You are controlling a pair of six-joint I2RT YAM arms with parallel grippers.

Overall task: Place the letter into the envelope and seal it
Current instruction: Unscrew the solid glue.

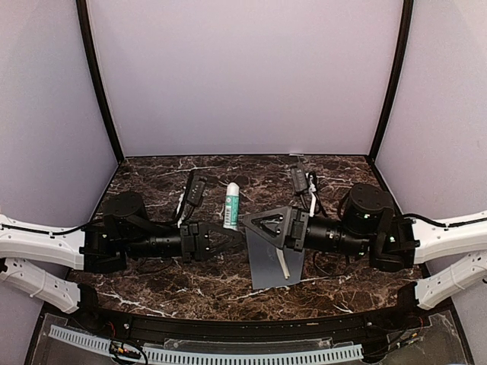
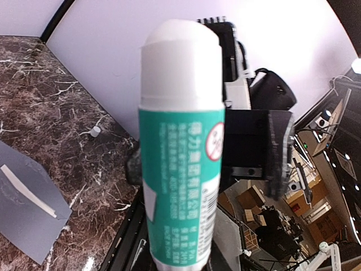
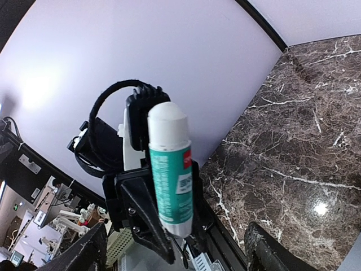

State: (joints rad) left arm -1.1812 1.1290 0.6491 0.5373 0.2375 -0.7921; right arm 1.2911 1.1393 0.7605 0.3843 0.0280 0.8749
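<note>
1. The left gripper was clamped narrowly on the lower end of a glue stick. The stick's rounded white top pointed toward the far side of the table.
2. The stick's teal label carried lines of white Chinese characters and a small red-ringed round sign near its upper edge. The smallest print was too fine to read. In the right wrist view a square code showed on the glue stick.
3. The envelope, slate grey, lay flat on the dark marbled table, just right of the stick and toward the near edge. A narrow white strip lay on it. Its far corner was hidden beneath the right gripper.
4. The right gripper hovered over the envelope's far end, facing the stick. Its jaws were spread wide with nothing between them, and its fingers sat at the lower corners of its own view.
</note>
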